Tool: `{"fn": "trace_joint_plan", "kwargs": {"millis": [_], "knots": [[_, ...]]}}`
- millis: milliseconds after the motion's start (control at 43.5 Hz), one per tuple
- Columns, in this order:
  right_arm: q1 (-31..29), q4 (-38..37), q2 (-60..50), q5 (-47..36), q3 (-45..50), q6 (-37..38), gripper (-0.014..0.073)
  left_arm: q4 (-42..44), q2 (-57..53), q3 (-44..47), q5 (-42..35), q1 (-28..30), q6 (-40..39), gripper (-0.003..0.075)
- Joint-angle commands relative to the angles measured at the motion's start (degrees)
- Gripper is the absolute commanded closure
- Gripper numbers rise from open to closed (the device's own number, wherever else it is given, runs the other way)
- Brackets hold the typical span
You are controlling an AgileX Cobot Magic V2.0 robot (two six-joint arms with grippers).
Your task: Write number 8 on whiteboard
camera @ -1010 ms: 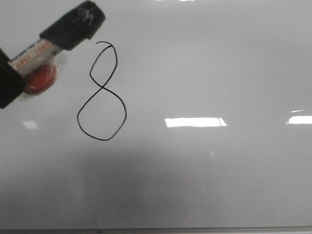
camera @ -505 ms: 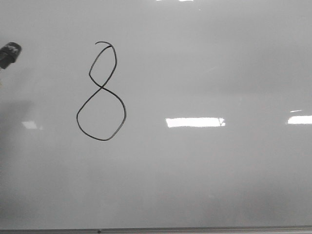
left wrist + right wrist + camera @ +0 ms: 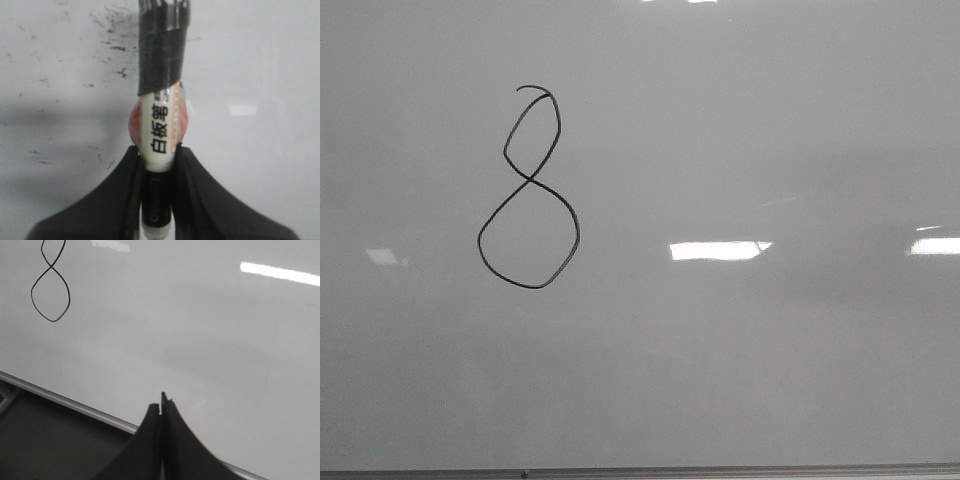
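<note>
Glossy pale board fills the front view from edge to edge; the whiteboard (image 3: 740,120) carries bright rectangular glare patches and a thin grey frame along its near edge; no arm shows in that view.

On the left half of the board sits the number 8 (image 3: 528,190), a thin black line with a small hook on top, a narrow upper loop and a rounder lower one; both loops look closed, so the writing itself seems done.

From the left wrist camera, the left gripper (image 3: 159,167) is pinching a marker (image 3: 161,125); its fingers (image 3: 192,180) clamp the dark lower part of the barrel just below the white label, with a reddish pad squeezed in beside the barrel. The pen looks light, stiff and smooth-skinned, so it could slip or twist in a loose grip; the dark lower part, where it is held, seems the sensible place. Fresh ink probably smears if brushed; scattered dark flecks mark the board beyond the taped part.

From the right wrist camera, the right gripper (image 3: 161,407) has its jaws pressed together and holds nothing; it hangs near the framed edge, well apart from the figure; wide bare board lies to the right of the 8, leaving plenty of room to move.
</note>
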Motion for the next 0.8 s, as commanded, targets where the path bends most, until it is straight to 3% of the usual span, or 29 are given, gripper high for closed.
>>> {"fn": "trace_joint_plan", "kwargs": {"millis": [0,207,276,413,574,666,781], "knots": [[-0.4,1.0,0.3,-4.5,-1.4,0.2,0.0661,-1.4,1.2,-0.9,-9.7,0.1,-0.5,0.0741],[-0.4,1.0,0.3,-4.5,-1.4,0.2,0.0661,-3.0,7.2,-1.0,-14.2,0.1,-0.5,0.0735],[-0.4,1.0,0.3,-4.5,-1.4,0.2,0.0661,-3.0,8.1,-1.0,-14.2,0.1,-0.5,0.0685],[-0.4,1.0,0.3,-4.5,-1.4,0.2,0.0661,-3.0,9.4,-1.0,-14.5,0.1,-0.5,0.0491],[-0.4,1.0,0.3,-4.5,-1.4,0.2,0.0661,-3.0,9.7,-1.0,-14.5,0.1,-0.5,0.0334],[-0.4,1.0,0.3,-4.6,-1.1,0.2,0.0661,-3.0,9.1,-1.0,-14.5,0.1,-0.5,0.029],[-0.4,1.0,0.3,-4.6,-0.9,0.2,0.0661,-3.0,7.2,-1.0,-13.4,0.1,-0.5,0.0288]]}}
